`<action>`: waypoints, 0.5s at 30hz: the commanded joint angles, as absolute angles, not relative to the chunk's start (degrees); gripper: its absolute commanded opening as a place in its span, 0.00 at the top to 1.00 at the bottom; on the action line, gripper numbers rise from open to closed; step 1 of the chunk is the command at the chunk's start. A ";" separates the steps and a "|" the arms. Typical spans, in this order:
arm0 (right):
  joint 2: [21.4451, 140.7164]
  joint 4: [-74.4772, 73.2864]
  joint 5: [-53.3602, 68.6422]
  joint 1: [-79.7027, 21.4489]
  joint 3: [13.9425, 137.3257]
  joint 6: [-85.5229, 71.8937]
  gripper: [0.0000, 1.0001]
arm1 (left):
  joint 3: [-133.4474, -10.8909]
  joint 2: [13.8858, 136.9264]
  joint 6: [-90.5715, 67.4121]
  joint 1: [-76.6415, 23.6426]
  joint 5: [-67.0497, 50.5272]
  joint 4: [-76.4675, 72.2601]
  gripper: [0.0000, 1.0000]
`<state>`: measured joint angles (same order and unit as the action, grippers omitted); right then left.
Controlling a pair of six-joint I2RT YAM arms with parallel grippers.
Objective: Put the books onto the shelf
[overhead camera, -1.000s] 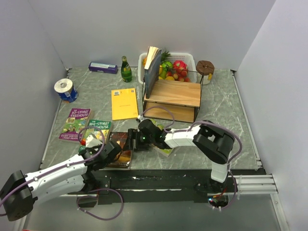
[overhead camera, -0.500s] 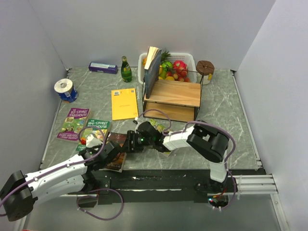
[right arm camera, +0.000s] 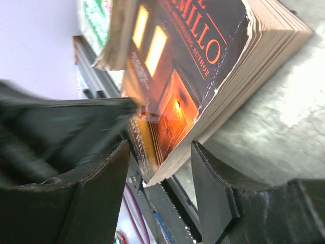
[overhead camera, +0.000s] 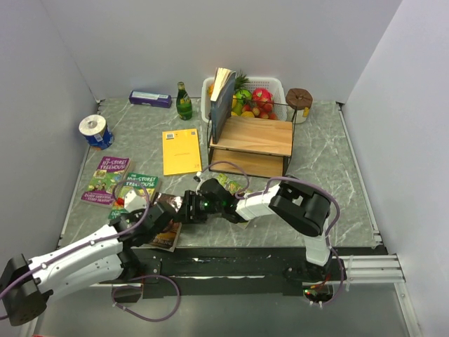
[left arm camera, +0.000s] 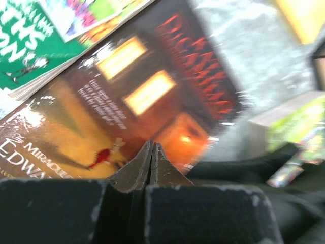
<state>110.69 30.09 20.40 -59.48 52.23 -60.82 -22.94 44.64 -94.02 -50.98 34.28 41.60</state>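
Observation:
A dark brown book point(overhead camera: 168, 237) point(left arm camera: 152, 91) point(right arm camera: 188, 76) lies flat near the table's front edge. My left gripper point(overhead camera: 156, 219) point(left arm camera: 152, 146) is shut, its tips just above that cover with nothing between them. My right gripper point(overhead camera: 184, 209) point(right arm camera: 160, 147) is open, and the book's near corner sits between its jaws with a gap on the left side. Green point(overhead camera: 137, 188) point(left arm camera: 30, 46) and purple point(overhead camera: 107, 177) cartoon books lie to the left. A dark blue book point(overhead camera: 222, 105) stands on the shelf point(overhead camera: 256, 135). A yellow book point(overhead camera: 182, 151) lies flat in front of the bottle.
A white fruit basket point(overhead camera: 275, 86) stands behind the shelf, with a brown round object point(overhead camera: 299, 97) beside it. A green bottle point(overhead camera: 183, 102), a blue box point(overhead camera: 150, 98) and a tape roll point(overhead camera: 92, 130) sit at the back left. A green printed item point(overhead camera: 228, 184) lies under my right arm.
The brown book has slid left and toward the front edge under my left gripper. My right gripper followed leftward and its jaws narrowed around the book's corner.

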 commanded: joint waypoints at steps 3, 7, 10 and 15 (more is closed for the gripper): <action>110.66 27.95 16.61 -60.03 54.41 -60.21 0.40 | -39.86 44.65 -88.42 -51.06 44.55 50.61 0.99; 110.30 26.81 16.17 -59.94 54.14 -60.03 0.39 | -46.93 44.21 -84.04 -50.98 53.15 54.85 0.95; 109.78 26.19 15.73 -59.85 53.53 -59.77 0.39 | -46.32 45.08 -78.85 -48.18 52.23 52.12 0.93; 108.28 26.01 15.20 -59.33 51.07 -59.68 0.39 | -43.16 53.33 -74.97 -32.28 44.39 51.49 0.96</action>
